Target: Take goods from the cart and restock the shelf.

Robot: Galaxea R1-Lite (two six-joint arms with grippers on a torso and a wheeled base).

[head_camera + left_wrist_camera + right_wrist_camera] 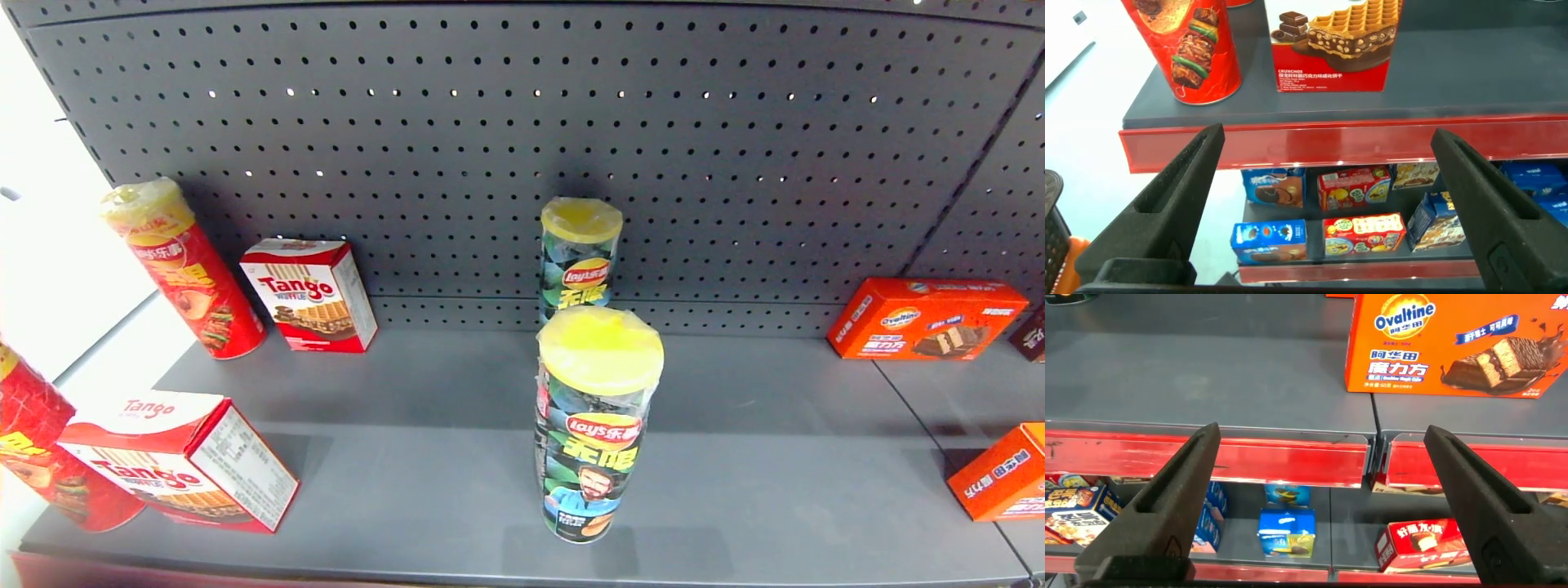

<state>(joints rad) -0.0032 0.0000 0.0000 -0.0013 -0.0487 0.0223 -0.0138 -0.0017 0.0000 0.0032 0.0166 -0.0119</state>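
**Yellow lids, red cans, orange boxes on grey**

The shelf is showing dark grey, and its back panel is carrying a regular grid of small holes. Mid-shelf, the front can and the back can are wearing yellow lids over blue, green and black patchwork. Along the left edge, the rear red can and the corner red can are standing out in red with yellow lettering, while the rear wafer box and the front wafer box are showing red and white. Along the right edge, the rear orange box and the front orange box are showing bright orange.
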